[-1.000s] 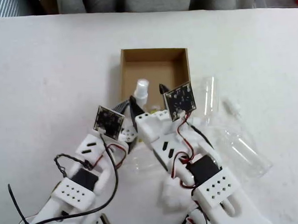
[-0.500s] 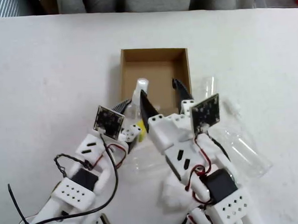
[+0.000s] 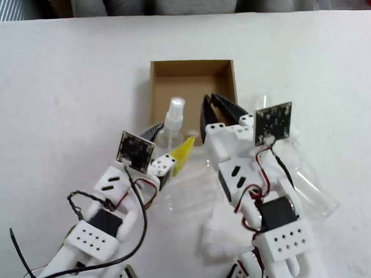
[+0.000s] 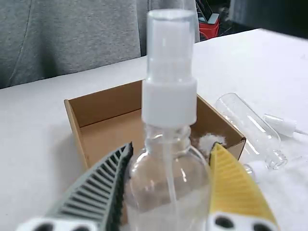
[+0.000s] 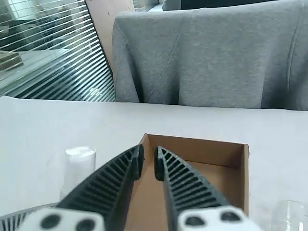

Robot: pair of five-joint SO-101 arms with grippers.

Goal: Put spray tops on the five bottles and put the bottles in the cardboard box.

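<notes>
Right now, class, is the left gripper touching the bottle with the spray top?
Touching. In the left wrist view the fingers of the left gripper press against both sides of the bottle.

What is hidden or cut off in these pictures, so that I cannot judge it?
- Base of the held bottle: cut off by the left wrist view's lower edge; covered by the left gripper in the high view.
- Loose bottles: the right arm overlaps them in the high view, so their number is unclear.
- Cardboard box floor, near part: behind the bottle in the left wrist view.
</notes>
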